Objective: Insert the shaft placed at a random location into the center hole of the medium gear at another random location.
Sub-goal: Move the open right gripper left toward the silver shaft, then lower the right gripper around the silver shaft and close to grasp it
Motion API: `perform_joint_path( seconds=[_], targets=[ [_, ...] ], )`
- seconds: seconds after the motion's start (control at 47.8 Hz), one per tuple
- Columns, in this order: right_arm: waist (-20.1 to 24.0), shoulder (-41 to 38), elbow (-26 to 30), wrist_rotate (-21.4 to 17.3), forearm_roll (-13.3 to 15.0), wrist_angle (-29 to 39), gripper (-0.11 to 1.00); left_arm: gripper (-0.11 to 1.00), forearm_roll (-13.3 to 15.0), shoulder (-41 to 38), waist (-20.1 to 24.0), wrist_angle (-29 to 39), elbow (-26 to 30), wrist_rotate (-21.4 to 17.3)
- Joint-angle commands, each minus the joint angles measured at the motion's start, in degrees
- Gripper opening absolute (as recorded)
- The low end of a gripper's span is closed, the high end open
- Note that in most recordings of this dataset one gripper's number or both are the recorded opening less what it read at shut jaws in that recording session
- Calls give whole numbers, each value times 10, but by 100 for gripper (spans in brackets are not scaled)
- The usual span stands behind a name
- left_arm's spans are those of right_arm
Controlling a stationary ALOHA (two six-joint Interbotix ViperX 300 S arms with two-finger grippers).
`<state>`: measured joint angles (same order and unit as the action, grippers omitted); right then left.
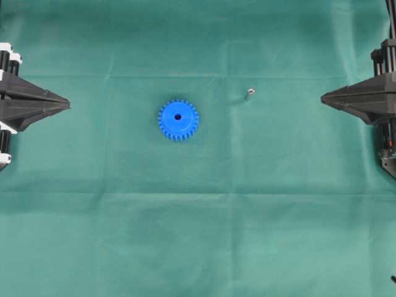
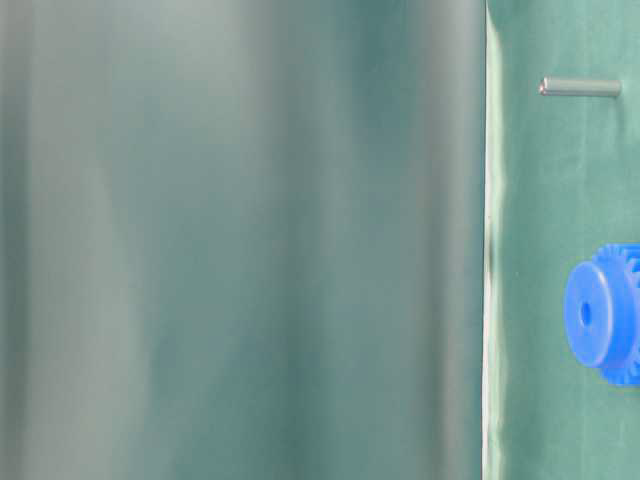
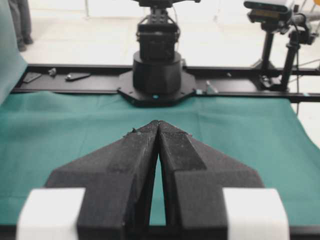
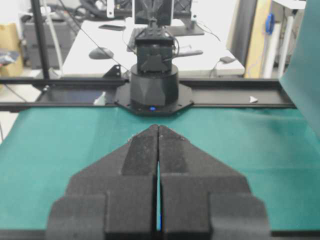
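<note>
Both grippers, left gripper (image 1: 67, 106) and right gripper (image 1: 323, 98), rest closed and empty at the cloth's (image 1: 198, 247) side edges. The shaft (image 1: 249, 94) stands upright right of the medium gear (image 1: 178, 120); being tiny, it may tip or slip when pinched.

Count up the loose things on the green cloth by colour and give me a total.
Blue: 1, the medium gear
Silver-grey: 1, the shaft
Total: 2
</note>
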<state>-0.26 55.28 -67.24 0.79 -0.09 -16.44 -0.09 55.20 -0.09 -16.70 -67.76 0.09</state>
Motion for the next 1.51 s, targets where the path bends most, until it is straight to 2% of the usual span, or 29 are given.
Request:
perform_joint_path(
  seconds=[0.0, 0.23, 0.481, 0.523, 0.586, 0.775, 0.858, 0.879, 0.963, 1.151, 1.486],
  targets=[
    [-3, -4, 10, 2, 3, -6, 1, 0, -6, -4, 2, 9, 20, 1],
    [-13, -12, 17, 1, 3, 4, 1, 0, -7, -4, 3, 18, 21, 2],
    [-66, -76, 11, -4, -1, 0, 1, 0, -7, -4, 2, 19, 21, 1],
    [-76, -91, 11, -4, -2, -4, 5, 0, -7, -4, 3, 20, 21, 1],
    [-91, -120, 9, -4, -2, -12, 15, 0, -7, -4, 2, 21, 21, 2],
    [-113, -226, 10, 9, 3, -32, 68, 0, -7, -4, 2, 24, 21, 2],
    [-123, -287, 14, 11, 0, -59, 89, 0, -7, -4, 2, 25, 21, 2],
    [-126, -301, 16, 10, 0, -65, 91, 0, -7, -4, 3, 24, 21, 2],
    [-140, -349, 21, 11, 0, -91, 86, 0, -7, -3, 2, 24, 21, 2],
    [-163, -441, 28, 13, 0, -134, 87, 0, -7, -5, 2, 28, 20, 2],
    [-164, -537, 41, 11, -4, -188, 87, 0, -7, -5, 2, 36, 20, 2]
  ],
)
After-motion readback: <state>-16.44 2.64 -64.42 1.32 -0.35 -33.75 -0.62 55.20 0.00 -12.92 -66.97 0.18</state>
